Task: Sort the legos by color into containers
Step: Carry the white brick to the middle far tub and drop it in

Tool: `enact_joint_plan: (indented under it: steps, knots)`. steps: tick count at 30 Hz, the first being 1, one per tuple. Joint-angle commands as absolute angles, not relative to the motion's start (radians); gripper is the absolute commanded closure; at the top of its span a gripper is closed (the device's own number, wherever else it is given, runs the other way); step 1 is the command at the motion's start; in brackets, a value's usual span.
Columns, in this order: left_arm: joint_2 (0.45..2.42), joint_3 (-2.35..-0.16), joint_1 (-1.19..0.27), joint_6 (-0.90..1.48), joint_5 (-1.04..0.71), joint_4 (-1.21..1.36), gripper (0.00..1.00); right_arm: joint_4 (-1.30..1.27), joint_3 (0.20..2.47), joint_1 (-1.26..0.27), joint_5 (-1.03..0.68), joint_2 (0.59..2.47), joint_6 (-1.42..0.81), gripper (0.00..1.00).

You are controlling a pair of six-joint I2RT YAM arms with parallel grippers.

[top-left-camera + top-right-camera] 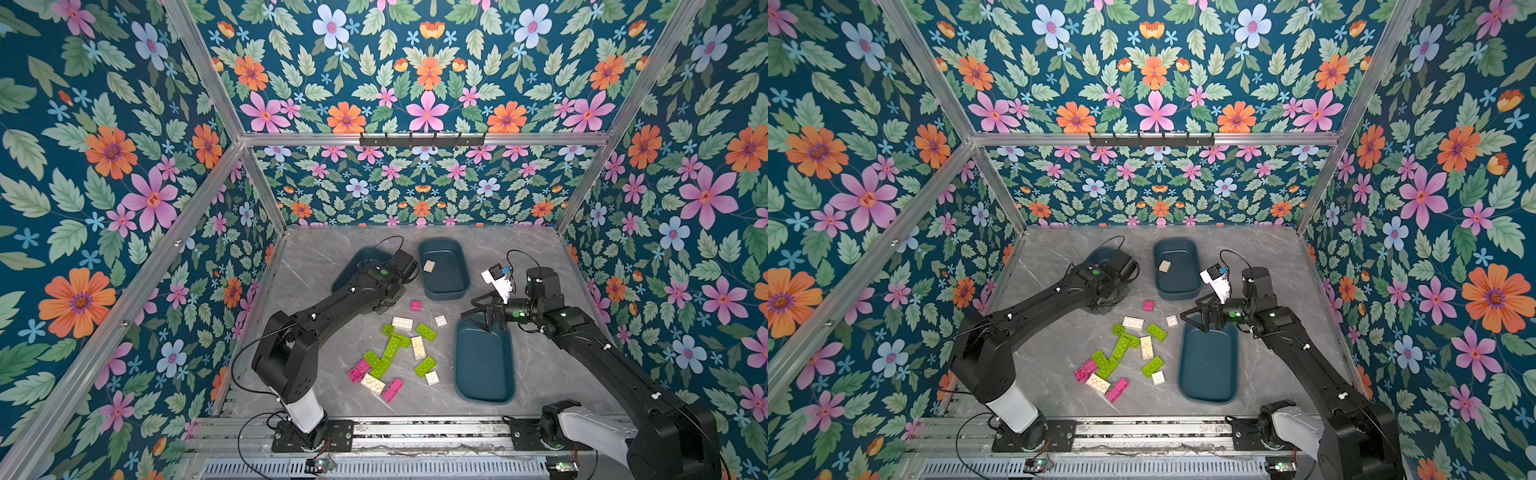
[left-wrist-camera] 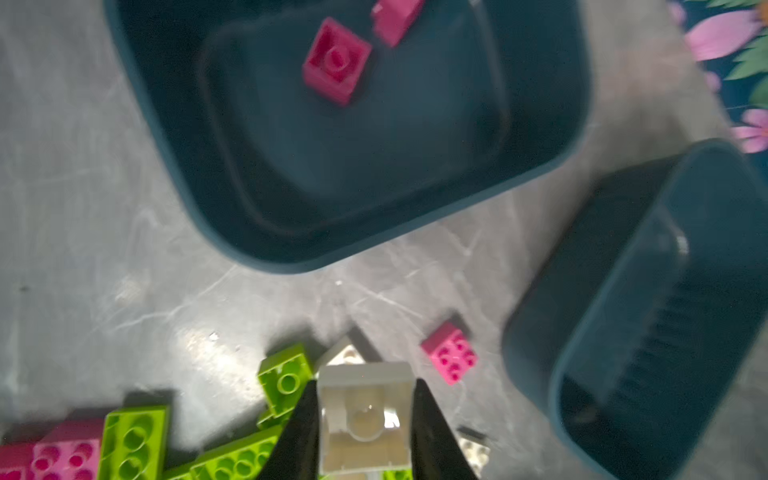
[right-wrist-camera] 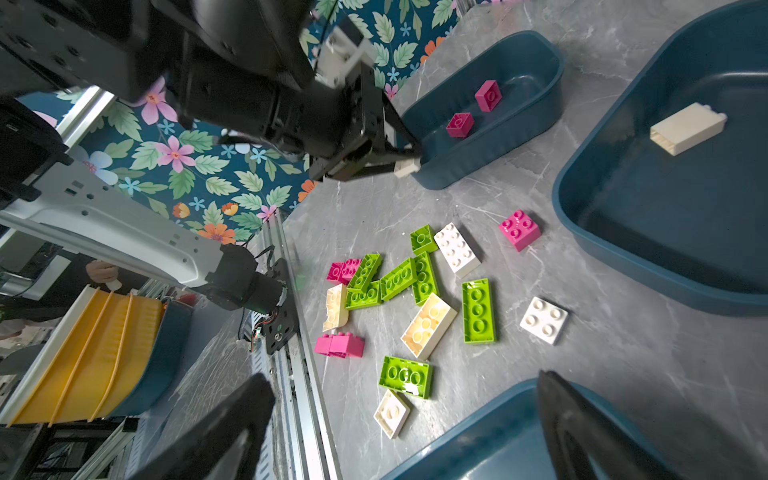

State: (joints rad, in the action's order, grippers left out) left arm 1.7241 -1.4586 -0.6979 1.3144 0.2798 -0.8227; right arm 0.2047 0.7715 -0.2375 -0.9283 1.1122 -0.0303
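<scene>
Three teal tubs (image 1: 444, 294) sit on the desk (image 1: 316, 266); one holds two magenta bricks (image 2: 336, 62), another one oblong cream brick (image 1: 429, 266); the left gripper (image 2: 365, 386) clamps a square cream brick (image 2: 363, 424), the right gripper (image 1: 482, 316) gapes wide

Left wrist view is smeared throughout: the white brick (image 2: 363, 415) pinched in the left gripper (image 2: 365, 382) is too soft for detail, & both brick and fingers (image 2: 299, 436) run off the pic edge. One pink brick (image 2: 397, 16) in the left tub (image 2: 174, 158) is cropped too. In both top views the left arm (image 1: 365, 286) covers most of that tub — contents & gripper tips hidden there. In its own wrist view the right gripper (image 3: 403, 376) fingers (image 3: 582, 432): blurred, cropped.
</scene>
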Motion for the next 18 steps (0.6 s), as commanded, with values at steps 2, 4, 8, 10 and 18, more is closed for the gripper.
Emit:
enact_joint_plan:
  steps: [2, 4, 8, 10, 18]
  knots:
    - [1.827, -1.630, -0.699, 1.086, 0.271, -0.815, 0.81, 0.192, 0.776, -0.238, -0.889, 1.102, -0.039, 0.01]
    - [1.893, -1.720, -0.702, 1.012, 0.243, -0.788, 0.80, 0.197, 0.775, -0.238, -0.876, 1.090, -0.040, 0.01]
    - [2.034, -1.891, -0.718, 0.904, 0.227, -0.788, 0.80, 0.212, 0.777, -0.238, -0.852, 1.076, -0.035, 0.01]
    - [2.100, -1.957, -0.728, 0.861, 0.226, -0.780, 0.80, 0.215, 0.777, -0.238, -0.843, 1.074, -0.033, 0.01]
    - [2.289, -2.102, -0.734, 0.795, 0.218, -0.738, 0.77, 0.235, 0.785, -0.238, -0.822, 1.080, -0.021, 0.01]
